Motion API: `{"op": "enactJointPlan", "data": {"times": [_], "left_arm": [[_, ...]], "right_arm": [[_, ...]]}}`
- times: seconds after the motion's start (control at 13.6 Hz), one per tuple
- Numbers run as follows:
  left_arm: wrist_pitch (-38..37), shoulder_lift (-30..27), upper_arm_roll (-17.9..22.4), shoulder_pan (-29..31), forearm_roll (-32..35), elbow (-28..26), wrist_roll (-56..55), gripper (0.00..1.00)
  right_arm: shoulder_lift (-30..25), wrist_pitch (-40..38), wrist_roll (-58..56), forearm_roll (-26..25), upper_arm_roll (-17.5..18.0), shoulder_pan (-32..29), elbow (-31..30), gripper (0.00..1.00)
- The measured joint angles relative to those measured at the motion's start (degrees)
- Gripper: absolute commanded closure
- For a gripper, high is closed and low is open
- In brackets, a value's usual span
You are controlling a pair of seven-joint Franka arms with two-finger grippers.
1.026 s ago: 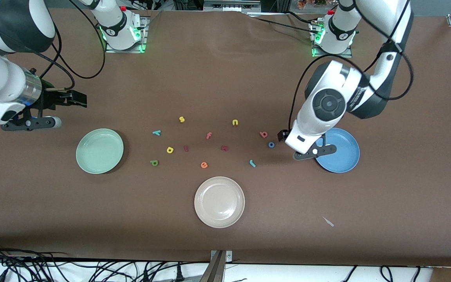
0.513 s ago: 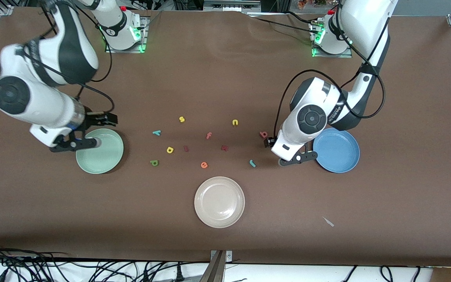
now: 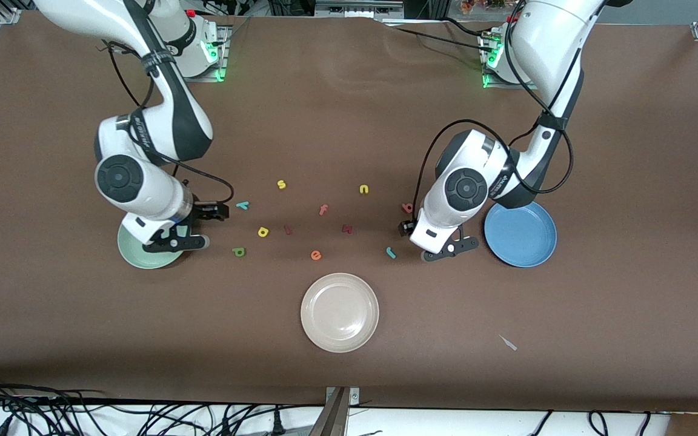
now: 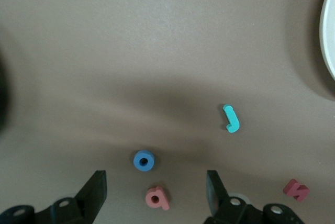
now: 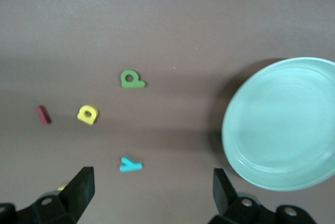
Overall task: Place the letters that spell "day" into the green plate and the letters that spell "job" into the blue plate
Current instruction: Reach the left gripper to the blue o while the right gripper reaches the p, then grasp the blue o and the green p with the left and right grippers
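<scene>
Front view: both arms reach down among small toy letters on the brown table.

Front view: the right gripper (image 3: 188, 227) hangs over the rim of the round pale mint-green plate (image 3: 137, 254), the left gripper (image 3: 425, 233) beside the round mid-blue plate (image 3: 521, 233); both plates hold nothing. The dark green d (image 3: 239, 251), yellow a (image 3: 263, 231), teal y (image 3: 243, 205), teal j (image 3: 391, 252) and salmon-red b (image 3: 408, 208) lie on the table, with a cream-white round plate (image 3: 340, 312) nearer the camera. Left wrist view: the left gripper's fingers (image 4: 94, 195) stand apart over the blue ring-shaped o (image 4: 144, 160) and the b, holding nothing. Right wrist view: the right gripper's fingers (image 5: 78, 190) are spread wide, empty, with the y between them.
</scene>
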Motion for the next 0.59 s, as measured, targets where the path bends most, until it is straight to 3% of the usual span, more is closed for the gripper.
{"op": "enactJointPlan", "data": {"times": [0.59], "left_arm": [[1.12, 1.13, 0.04, -0.45, 0.00, 0.08, -0.65, 0.18]], "right_arm": [[10.10, 14.89, 4.48, 0.00, -0.01, 2.53, -0.57, 0.00]]}}
